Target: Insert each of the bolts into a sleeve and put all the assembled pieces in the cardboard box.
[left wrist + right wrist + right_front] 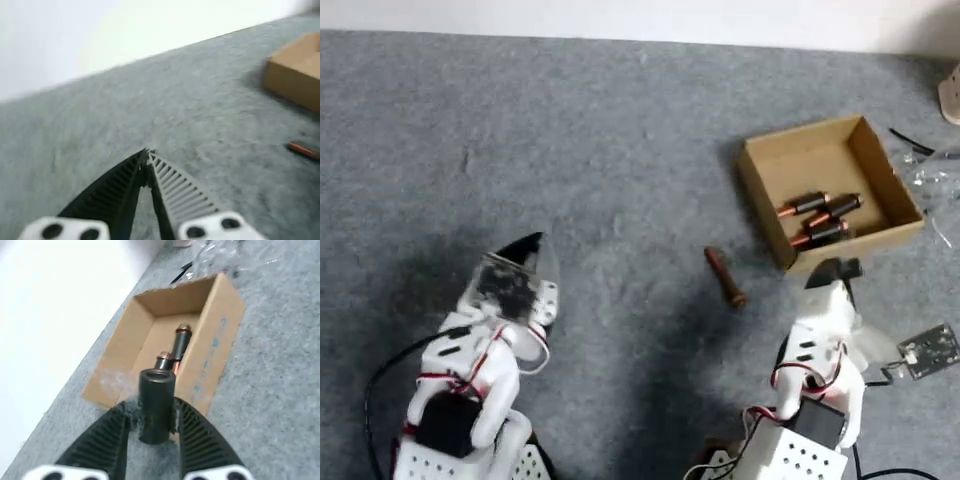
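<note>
— Looking down from above, what is on the desk (620, 130)?
— One cardboard box (820, 160), open at the top; in it lie three assembled pieces (823, 235), each a dark barrel with a copper-coloured end sticking out, roughly side by side; one loose bolt (725, 277), reddish-brown, lies on the grey desk just beside the box, between the two arms; some clear plastic wrapping (925, 175) sits on the box's other side.
— And the arms?
— The left fingers (527, 246) hang over bare desk, well apart from the box; the right fingers (835, 270) are just beside the box's near wall.
— What does the left wrist view give?
— The left fingers (146, 155) are pressed together at the tips with nothing between them; a corner of the box (295, 75) and the loose bolt (302, 149) lie farther off on the desk.
— And the right wrist view?
— The right fingers (185, 415) are parted just enough to clamp one sleeve (156, 405); it is a black hollow tube, held upright, its open end facing the camera; behind it stands the box (215, 340), and two assembled pieces (181, 342) show on its floor; the sleeve hides part of that floor.
</note>
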{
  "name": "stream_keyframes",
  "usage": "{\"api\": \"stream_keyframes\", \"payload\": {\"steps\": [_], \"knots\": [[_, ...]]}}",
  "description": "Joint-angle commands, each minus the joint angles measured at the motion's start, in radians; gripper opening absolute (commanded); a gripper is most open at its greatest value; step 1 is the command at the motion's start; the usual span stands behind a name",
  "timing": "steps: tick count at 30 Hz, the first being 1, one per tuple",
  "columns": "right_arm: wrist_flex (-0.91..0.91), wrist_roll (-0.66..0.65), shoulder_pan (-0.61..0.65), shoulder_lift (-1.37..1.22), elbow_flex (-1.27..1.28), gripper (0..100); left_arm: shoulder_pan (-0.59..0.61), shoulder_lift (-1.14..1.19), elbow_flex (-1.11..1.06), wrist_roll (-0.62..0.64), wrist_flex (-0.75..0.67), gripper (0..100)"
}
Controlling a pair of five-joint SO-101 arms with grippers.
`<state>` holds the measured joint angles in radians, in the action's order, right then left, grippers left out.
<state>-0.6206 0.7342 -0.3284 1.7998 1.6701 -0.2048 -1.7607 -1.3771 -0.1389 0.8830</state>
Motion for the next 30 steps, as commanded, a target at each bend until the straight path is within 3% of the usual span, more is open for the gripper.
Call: {"api": "stream_keyframes", "payload": {"steps": [1,5,8,12,16,24,30], "knots": [[0.002,-0.005,-0.024,0.008,0.01,0.4,-0.143,0.24,0.15,-0.249,0.021,1],[0.002,-0.005,-0.024,0.008,0.01,0.4,-0.199,0.604,0.378,-0.446,0.026,1],[0.002,-0.005,-0.024,0.008,0.01,0.4,-0.236,0.911,0.644,-0.516,0.066,1],[0.002,-0.005,-0.025,0.008,0.008,0.4,-0.323,1.325,1.049,-0.6,0.29,1],[0.004,-0.005,-0.061,0.008,0.002,0.4,-0.437,1.678,1.415,-0.77,0.505,1],[0.005,-0.005,-0.165,0.008,0.002,0.4,-0.581,2.135,1.94,-0.973,0.756,2],[0.005,-0.005,-0.236,0.008,0.001,0.5,-0.559,2.402,2.135,-0.994,0.769,18]]}}
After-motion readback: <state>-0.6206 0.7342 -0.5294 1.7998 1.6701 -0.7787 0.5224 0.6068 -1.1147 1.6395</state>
